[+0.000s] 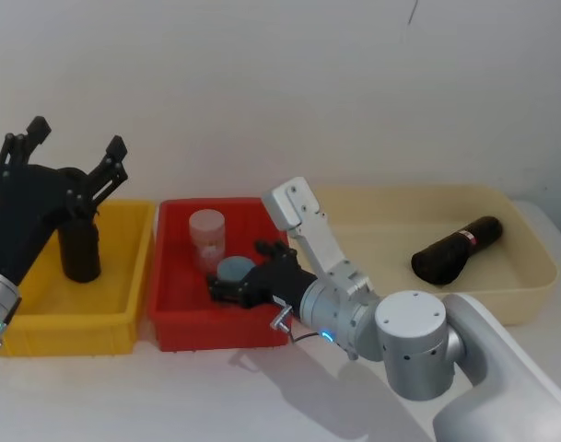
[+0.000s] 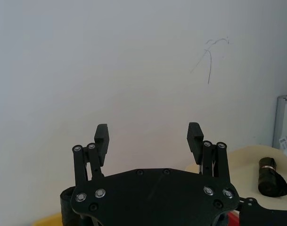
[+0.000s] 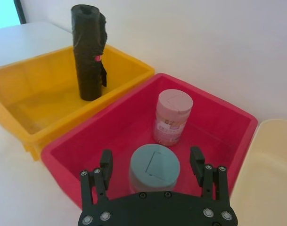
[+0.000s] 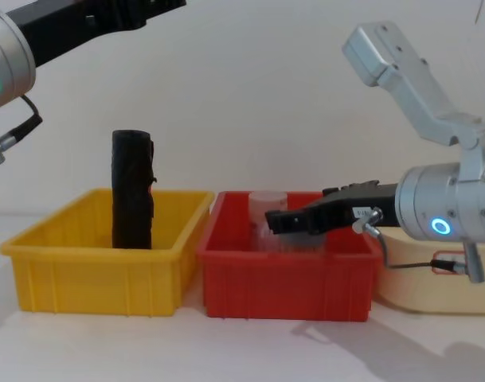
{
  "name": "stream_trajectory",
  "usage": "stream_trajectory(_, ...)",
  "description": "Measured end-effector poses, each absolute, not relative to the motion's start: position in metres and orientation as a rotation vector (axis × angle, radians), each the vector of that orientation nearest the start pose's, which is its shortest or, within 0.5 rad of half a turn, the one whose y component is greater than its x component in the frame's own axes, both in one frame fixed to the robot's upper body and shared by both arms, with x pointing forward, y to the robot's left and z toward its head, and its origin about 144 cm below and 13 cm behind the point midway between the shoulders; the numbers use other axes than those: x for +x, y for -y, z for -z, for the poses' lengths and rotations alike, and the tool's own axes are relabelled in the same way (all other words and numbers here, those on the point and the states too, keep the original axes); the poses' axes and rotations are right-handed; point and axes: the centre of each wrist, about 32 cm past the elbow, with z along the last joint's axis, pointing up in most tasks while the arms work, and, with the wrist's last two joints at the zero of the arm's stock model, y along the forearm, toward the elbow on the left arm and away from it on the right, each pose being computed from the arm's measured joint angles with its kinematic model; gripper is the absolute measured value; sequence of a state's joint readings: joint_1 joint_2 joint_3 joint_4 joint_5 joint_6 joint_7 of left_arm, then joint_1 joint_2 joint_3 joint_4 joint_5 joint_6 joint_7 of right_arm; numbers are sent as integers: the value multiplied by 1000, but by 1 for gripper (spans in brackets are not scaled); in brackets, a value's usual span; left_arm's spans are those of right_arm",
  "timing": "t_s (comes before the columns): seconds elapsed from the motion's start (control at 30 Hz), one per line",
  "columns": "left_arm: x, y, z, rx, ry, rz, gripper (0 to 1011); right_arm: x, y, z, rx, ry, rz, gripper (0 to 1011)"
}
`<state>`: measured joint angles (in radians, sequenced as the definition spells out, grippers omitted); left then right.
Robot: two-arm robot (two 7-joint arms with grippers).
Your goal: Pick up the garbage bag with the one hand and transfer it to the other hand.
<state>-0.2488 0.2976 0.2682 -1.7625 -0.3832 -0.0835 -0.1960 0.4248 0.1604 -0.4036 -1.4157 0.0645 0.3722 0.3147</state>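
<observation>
The left gripper is raised with fingers spread; the right gripper reaches low, fingers apart.

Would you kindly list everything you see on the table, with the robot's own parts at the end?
garbage bag: one, black roll, standing upright in the yellow bin.
second bag roll: one, black, lying in the cream tray.
yellow bin: one, leftmost.
red bin: one, middle.
cream tray: one, rightmost.
pink jar: one, in the red bin.
blue-lidded jar: one, in the red bin.
left claw: black, open, raised above the yellow bin.
right claw: black, open, astride the blue-lidded jar.
</observation>
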Motion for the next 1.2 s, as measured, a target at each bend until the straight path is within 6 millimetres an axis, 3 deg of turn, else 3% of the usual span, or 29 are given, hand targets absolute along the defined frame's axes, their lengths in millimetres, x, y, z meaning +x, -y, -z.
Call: stream_trajectory(1.2, 496, -215, -1274, -345, 282, -1027, 1000, 563, 159, -1224, -349, -7, 937, 1000)
